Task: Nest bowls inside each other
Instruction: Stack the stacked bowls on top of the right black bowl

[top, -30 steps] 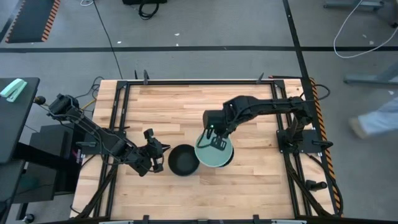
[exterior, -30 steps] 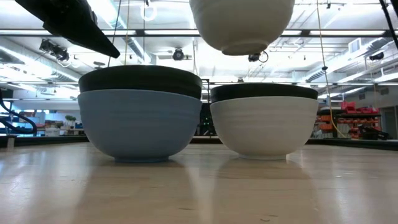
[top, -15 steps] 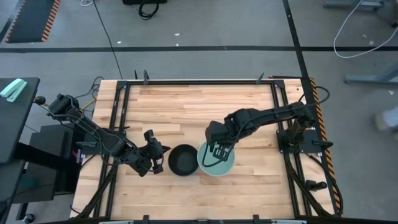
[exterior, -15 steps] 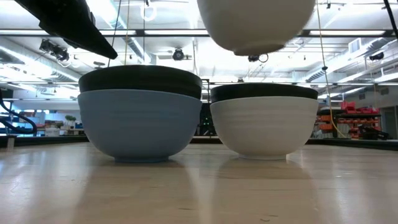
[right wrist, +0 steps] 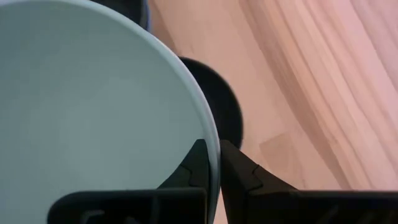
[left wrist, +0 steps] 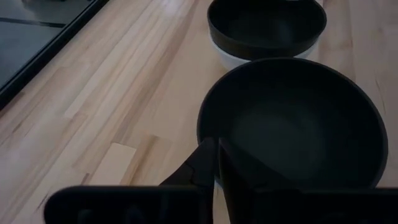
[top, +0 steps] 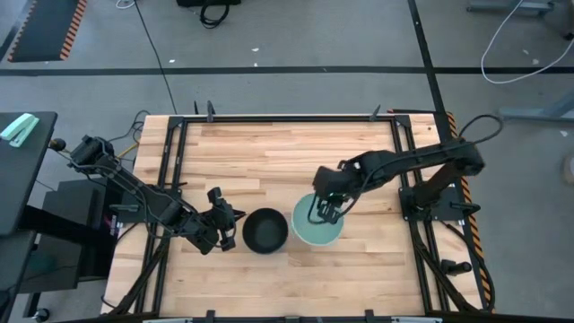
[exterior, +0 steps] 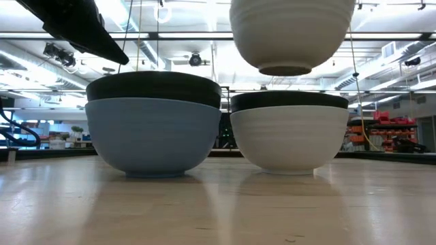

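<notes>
The right hand is pinching the rim of the mint bowl, holding it in the air above the white stack near the tabletop's middle. The bowl looks light, stiff and slick, so a rim pinch is the sensible hold. The low view is showing the gap beneath it; the high view is hiding that. The left hand is shut and empty beside the black bowl.

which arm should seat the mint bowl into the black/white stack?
Right. Its pincer is clamped on the rim of the mint bowl, held in the air over the black-in-white stack. The left pincer is shut and empty beside the other stack.
</notes>
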`<move>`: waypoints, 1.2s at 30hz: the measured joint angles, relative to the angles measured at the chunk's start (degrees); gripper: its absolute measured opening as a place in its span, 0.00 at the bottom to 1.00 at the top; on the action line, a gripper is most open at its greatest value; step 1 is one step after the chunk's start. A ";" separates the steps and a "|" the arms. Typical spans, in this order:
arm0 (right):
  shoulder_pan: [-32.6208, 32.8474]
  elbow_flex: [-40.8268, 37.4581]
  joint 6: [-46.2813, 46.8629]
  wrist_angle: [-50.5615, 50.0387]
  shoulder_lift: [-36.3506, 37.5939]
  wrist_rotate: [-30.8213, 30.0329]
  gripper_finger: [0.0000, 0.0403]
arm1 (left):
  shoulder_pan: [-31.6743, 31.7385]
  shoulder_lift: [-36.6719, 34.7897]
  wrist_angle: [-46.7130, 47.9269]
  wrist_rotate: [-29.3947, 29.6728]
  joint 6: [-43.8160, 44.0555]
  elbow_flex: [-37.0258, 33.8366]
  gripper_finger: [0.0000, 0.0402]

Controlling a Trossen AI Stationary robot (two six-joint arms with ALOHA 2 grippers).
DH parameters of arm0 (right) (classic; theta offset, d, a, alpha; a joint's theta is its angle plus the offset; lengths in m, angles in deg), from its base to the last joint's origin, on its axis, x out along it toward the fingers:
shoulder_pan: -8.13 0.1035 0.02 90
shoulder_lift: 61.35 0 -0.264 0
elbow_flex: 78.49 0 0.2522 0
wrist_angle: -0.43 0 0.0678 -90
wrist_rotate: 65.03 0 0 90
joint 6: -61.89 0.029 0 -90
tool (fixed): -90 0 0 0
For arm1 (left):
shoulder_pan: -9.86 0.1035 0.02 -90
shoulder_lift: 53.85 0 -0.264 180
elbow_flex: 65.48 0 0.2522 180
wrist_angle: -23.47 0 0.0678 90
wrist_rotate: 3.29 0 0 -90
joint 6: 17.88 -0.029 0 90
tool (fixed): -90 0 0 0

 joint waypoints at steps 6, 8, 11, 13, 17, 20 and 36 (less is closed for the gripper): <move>-2.21 -13.91 1.08 10.07 7.87 2.30 0.04 | 0.02 0.00 0.04 0.00 -0.04 0.01 0.05; -2.77 -17.52 1.07 13.50 9.28 3.22 0.04 | 0.02 0.00 0.02 0.00 -0.05 -0.01 0.05; -3.77 -21.77 0.99 16.77 10.16 4.03 0.04 | 0.02 0.00 0.02 0.00 -0.07 0.01 0.06; -4.43 -23.66 0.61 19.11 10.19 4.99 0.04 | 0.02 0.00 0.03 0.00 -0.11 0.01 0.07; -5.64 -25.53 -0.70 21.41 9.15 6.18 0.04 | 0.07 0.00 0.00 0.03 -0.65 0.01 0.08; -6.43 -25.33 -1.71 21.93 7.43 6.29 0.04 | 0.09 0.00 -0.02 0.02 -1.05 0.01 0.09; -7.33 -25.01 -3.00 24.51 1.74 7.78 0.06 | 0.06 0.00 -0.13 0.04 -1.07 0.01 0.08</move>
